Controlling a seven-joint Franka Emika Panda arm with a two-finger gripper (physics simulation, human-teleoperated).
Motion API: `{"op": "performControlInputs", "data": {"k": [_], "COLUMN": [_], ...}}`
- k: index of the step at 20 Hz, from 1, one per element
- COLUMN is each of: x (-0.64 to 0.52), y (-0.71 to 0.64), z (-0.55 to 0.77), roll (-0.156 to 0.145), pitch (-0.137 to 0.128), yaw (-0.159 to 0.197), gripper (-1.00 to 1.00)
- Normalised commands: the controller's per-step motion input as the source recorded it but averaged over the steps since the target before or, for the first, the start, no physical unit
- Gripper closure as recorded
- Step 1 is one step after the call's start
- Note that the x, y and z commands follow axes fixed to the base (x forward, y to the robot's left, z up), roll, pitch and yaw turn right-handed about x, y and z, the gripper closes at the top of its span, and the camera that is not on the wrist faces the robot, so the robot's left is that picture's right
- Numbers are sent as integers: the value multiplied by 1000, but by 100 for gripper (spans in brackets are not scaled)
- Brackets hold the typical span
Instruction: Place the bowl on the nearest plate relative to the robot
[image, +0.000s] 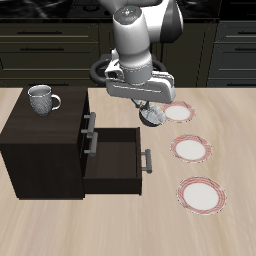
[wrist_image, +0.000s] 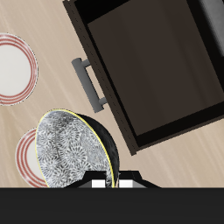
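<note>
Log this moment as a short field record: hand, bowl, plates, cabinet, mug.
hand: shut on the bowl's rim, raised above the table beside the cabinet
bowl: held off the table, speckled inside showing, partly over one plate in the wrist view
plates: three in a row; back plate, middle plate, front plate; all bare
cabinet: dark, with its drawer pulled open and nothing visible inside
mug: upright on the cabinet top
</note>
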Motion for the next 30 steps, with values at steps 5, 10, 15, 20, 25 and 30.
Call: {"op": "performControlInputs", "data": {"k": [5, 10, 15, 20, 25, 30], "x": [-269, -310, -236, -460, -485, -534], "y": [497, 472, 282, 227, 48, 28], "z": [69, 31, -59, -181, -45, 103], "roll": [-7, -20, 30, -5, -9, 17], "pitch": [9, -5, -16, -70, -62, -78], "yaw": [320, 269, 80, 104, 41, 8], "gripper": [100, 100, 100, 100, 100, 100]}}
